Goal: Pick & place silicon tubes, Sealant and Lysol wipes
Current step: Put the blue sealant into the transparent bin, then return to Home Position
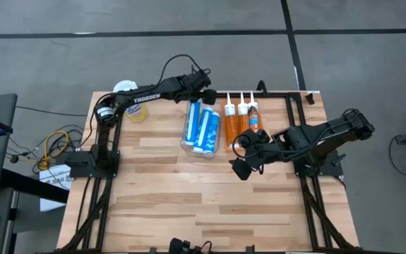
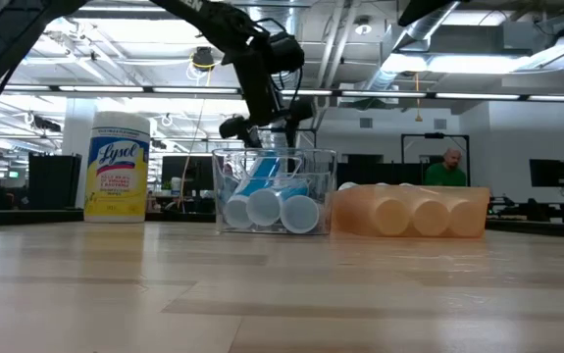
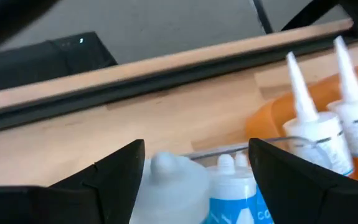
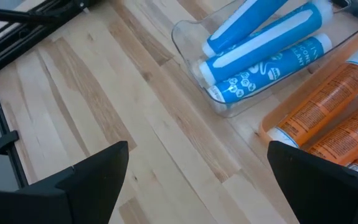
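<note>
From above, a pale wood-plank table (image 1: 188, 204) stands on grey floor. The Lysol wipes (image 1: 138, 109) sit at the far left edge, partly under the left arm. The left gripper (image 1: 204, 94), jaws wide and empty, hangs over the far end of a clear bin (image 1: 201, 127) of blue tubes (image 1: 206, 127). The right gripper (image 1: 239, 159), jaws wide and empty, hovers near the orange tubes (image 1: 232, 121).

At table height, an open office with ceiling lights and a person (image 2: 447, 169) lies behind.

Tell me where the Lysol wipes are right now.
In the low view the Lysol wipes stand upright at the table's far left, apart from the clear bin of blue tubes to their right.
</note>
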`<state>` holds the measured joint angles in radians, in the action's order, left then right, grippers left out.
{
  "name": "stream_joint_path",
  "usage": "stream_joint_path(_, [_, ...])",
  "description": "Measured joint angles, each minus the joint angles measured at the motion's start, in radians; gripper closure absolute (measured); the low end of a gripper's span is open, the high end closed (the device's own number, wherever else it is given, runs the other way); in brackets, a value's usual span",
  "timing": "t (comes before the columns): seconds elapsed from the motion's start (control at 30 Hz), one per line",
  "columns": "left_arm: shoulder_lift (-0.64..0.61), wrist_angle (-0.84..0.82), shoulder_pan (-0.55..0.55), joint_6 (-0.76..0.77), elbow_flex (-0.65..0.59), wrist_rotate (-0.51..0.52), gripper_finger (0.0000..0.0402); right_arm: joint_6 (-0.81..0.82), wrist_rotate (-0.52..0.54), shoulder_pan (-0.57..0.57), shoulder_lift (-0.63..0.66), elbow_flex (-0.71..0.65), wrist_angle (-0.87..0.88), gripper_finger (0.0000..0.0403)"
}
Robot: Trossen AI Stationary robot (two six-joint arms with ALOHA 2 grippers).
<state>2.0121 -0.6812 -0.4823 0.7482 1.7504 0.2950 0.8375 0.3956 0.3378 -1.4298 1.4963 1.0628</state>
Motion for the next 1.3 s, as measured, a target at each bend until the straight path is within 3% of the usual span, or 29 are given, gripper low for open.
stream_joint_path(0.53, [-0.014,-0.010,0.018,0.028,0.001,-0.004,0.0122,-0.026,0.001,0.000,0.000,0.000,0.004,0.0026])
stream_joint_path(0.67, [-0.075,-0.055,0.031,0.024,0.001,-0.002,0.0122,-0.031,0.001,0.000,0.000,0.000,0.004,0.0026])
stream_joint_path(0.9, [-0.244,-0.231,0.117,-0.112,0.002,0.097,0.0122,-0.107,0.035,0.000,0.001,0.000,0.049,0.0026])
stream_joint_path(1.07, [-0.361,-0.336,0.195,-0.110,0.002,0.195,0.0122,-0.103,0.123,0.000,0.030,0.000,0.185,0.0026])
stream_joint_path(1.3, [-0.496,-0.392,0.322,-0.108,0.002,0.259,0.0122,-0.105,0.339,0.039,0.153,0.000,0.299,0.0026])
